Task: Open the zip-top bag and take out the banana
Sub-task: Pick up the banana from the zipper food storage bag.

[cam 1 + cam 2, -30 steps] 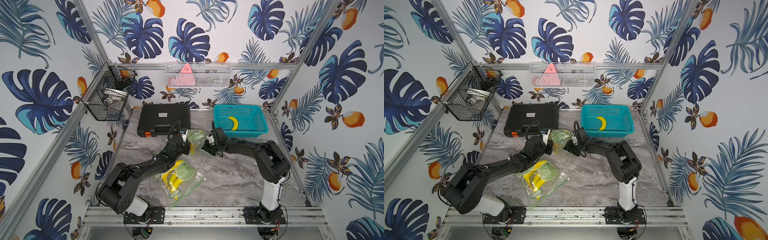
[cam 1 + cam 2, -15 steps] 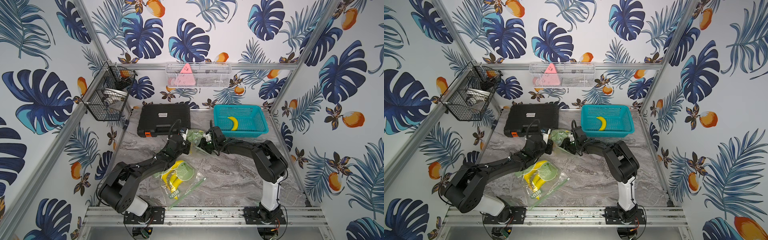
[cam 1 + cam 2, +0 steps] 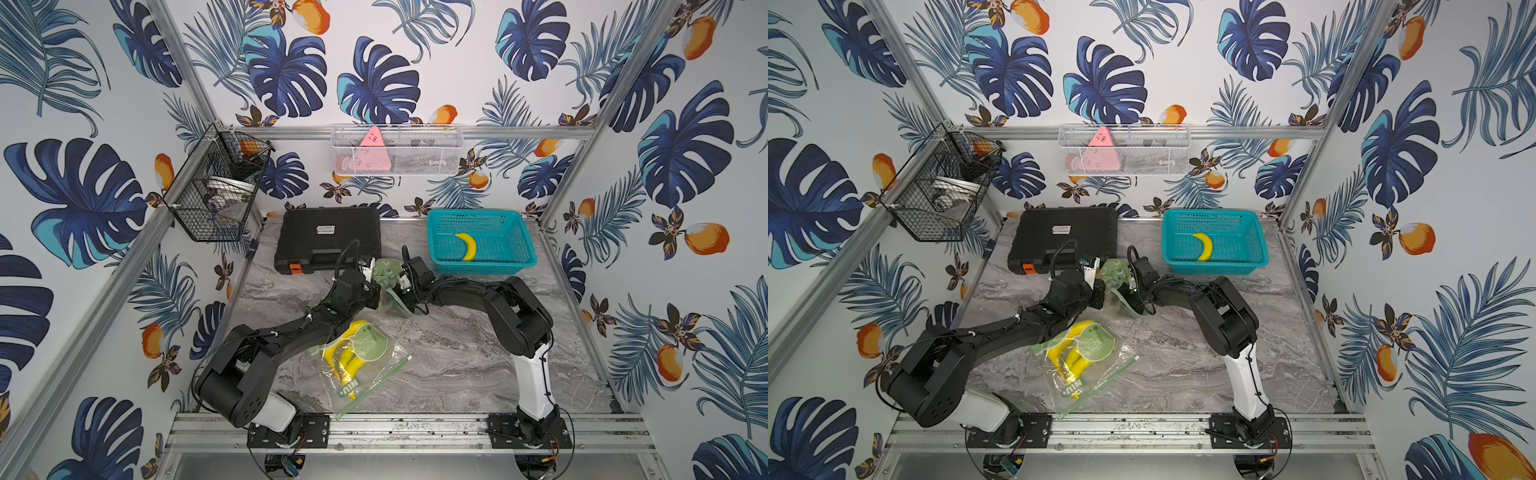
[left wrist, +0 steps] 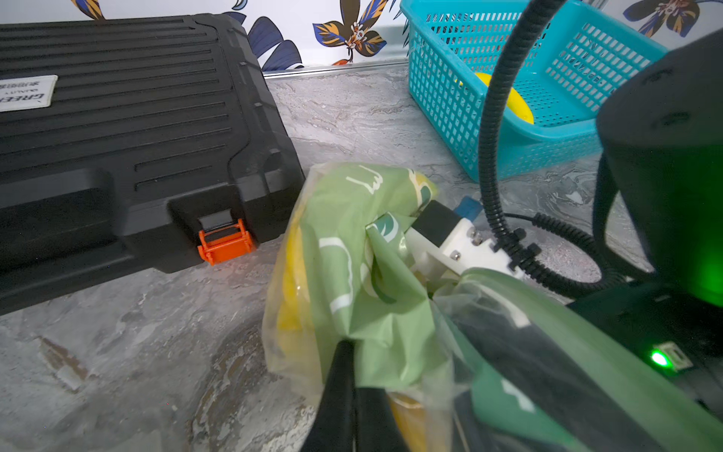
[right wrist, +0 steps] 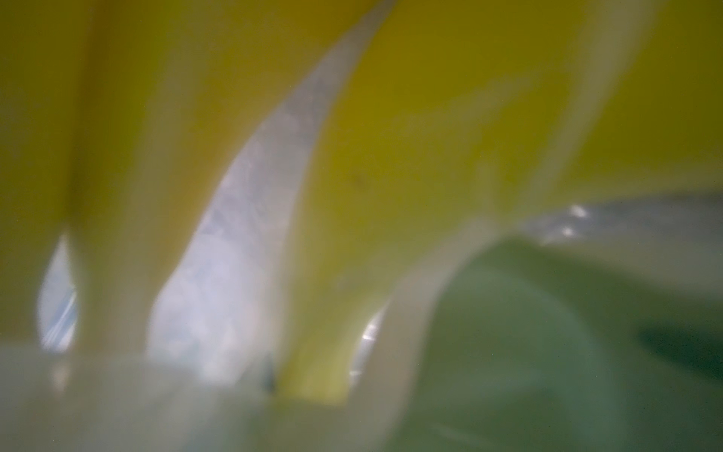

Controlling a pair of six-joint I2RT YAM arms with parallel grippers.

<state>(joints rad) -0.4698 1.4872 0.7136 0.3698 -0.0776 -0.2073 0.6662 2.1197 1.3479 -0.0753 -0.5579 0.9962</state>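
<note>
Right gripper (image 3: 398, 286) sits closer to left arm than second ago, nose pushed into bag (image 4: 364, 274). You can't tell its finger spread: wrist view is all blur. Left gripper (image 4: 349, 348) fingers pressed together, pinching bag film. Bag bunched between grippers mid-table (image 3: 457, 353), near black case (image 3: 328, 239), banana (image 4: 291, 274) yellow inside. Grey marble top, leaf-print walls (image 3: 374, 83), teal basket (image 3: 484, 262) back right.

A closed black case (image 3: 328, 239) with an orange latch (image 3: 296, 268) lies at the back of the marble desk (image 3: 457, 353), a teal basket (image 3: 484, 262) near it. A black wire basket (image 3: 212, 195) hangs on the left wall. A white mesh basket (image 3: 415, 156) on the back wall holds a pink triangle (image 3: 370, 145).
</note>
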